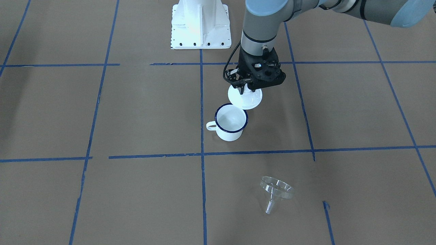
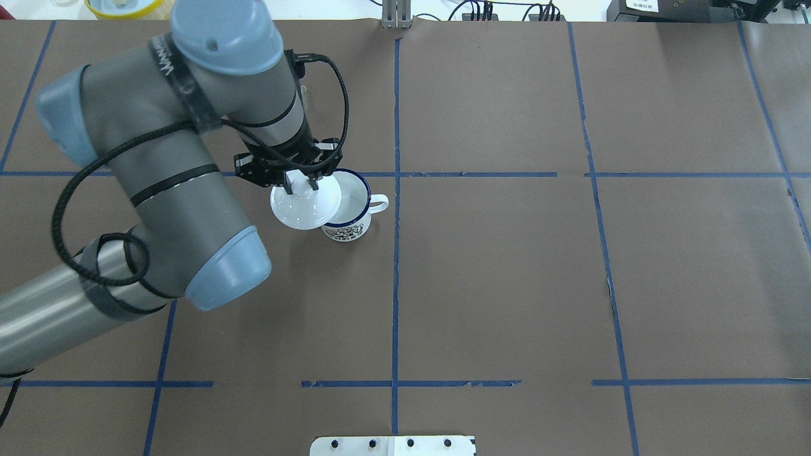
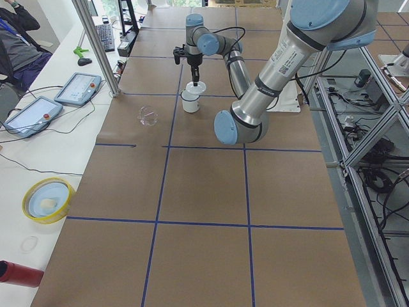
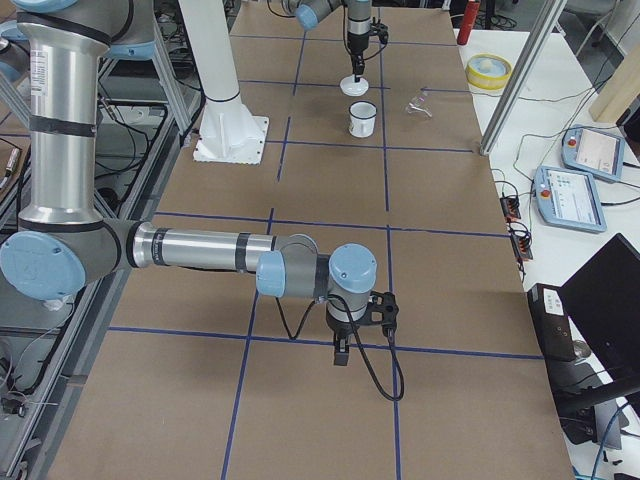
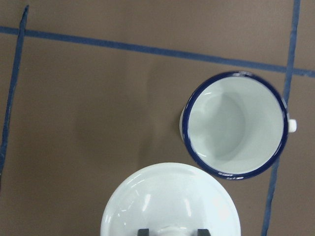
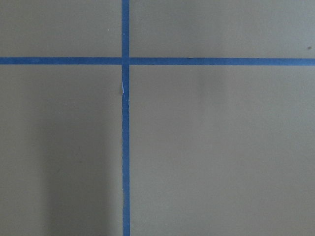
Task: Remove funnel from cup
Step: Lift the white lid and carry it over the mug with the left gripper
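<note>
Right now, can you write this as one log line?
funnel: on table, out of cup | cup: empty | left gripper: shut on lid beside cup | right gripper: open, empty

Front: we face the robot [image 1: 200, 23], looking steeply down
Overhead: from behind it, looking forward
Sides: from either table [image 1: 136, 112] end, distant
Wrists: close, straight down
Shared: we see the cup [image 1: 231, 122] in all but the right wrist

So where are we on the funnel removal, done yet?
Done: the funnel lies on the table, well away from the cup, which looks empty. In hand: the left gripper holds the white lid by its knob, raised beside the cup. Left: nothing for the funnel; the lid probably needs placing.
</note>
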Tool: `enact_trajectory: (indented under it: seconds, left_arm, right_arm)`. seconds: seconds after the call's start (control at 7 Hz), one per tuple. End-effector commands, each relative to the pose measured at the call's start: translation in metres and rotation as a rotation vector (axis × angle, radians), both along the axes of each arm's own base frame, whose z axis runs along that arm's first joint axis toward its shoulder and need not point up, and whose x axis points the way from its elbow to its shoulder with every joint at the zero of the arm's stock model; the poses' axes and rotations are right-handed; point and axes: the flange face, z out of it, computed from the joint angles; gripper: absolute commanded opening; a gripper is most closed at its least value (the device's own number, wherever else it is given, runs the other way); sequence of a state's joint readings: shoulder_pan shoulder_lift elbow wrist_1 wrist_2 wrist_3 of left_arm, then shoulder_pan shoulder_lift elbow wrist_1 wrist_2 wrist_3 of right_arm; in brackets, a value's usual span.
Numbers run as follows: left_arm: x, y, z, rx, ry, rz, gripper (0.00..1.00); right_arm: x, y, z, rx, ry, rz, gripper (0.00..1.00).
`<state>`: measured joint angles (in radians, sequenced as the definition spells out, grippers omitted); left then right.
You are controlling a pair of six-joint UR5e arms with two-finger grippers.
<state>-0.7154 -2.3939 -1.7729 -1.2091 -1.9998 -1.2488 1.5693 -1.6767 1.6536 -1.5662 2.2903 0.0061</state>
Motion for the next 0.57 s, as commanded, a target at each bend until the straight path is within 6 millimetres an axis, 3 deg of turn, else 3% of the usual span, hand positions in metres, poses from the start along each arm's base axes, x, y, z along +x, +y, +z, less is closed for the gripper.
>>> enact_trajectory:
  seconds: [0.0,0.43]
  left_arm:
    - [0.013,-0.032,-0.011,-0.023,-0.021,-0.017,0.0]
    - [0.043,-0.056,-0.002,-0.022,-0.016,-0.015,0.0]
  right_arm:
    - [0.0,0.0,0.0,0.0,0.0,0.0,1.0]
    - [0.0,0.0,0.0,0.0,0.0,0.0,1.0]
